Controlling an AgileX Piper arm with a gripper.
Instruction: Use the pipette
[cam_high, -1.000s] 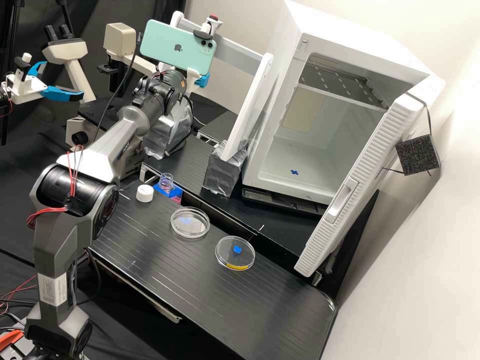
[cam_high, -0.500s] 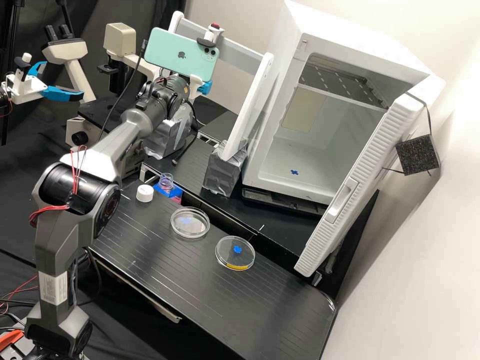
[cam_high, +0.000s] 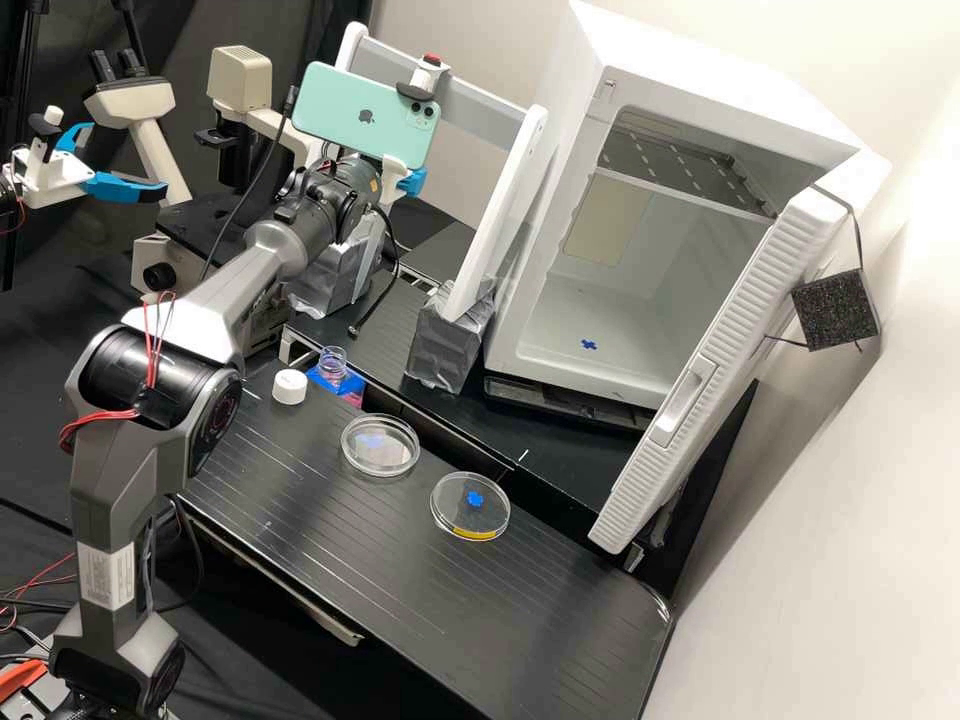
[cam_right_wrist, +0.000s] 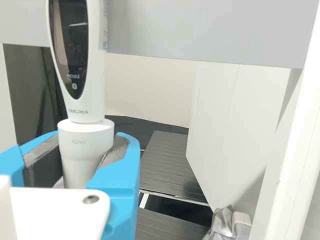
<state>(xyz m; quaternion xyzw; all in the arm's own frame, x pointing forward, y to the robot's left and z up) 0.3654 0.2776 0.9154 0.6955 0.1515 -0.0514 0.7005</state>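
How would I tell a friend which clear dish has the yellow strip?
Find the big white box with its door open, then the black bench before it. On that bench, the wanted dish is the clear round one nearer the open door. Its yellow strip and vivid blue mark set it apart from the other dish, whose blue is paler.

My end effector (cam_high: 411, 182): smooth blue plastic. Pipette (cam_right_wrist: 95, 85): smooth white plastic, glossy dark face. Desk (cam_high: 480, 620): grooved, low sheen. Petri dishes (cam_high: 380, 460): clear, glossy. Silvery wrapping (cam_high: 440, 345): crinkled, shiny. Black block (cam_high: 836, 310): rough, matt.
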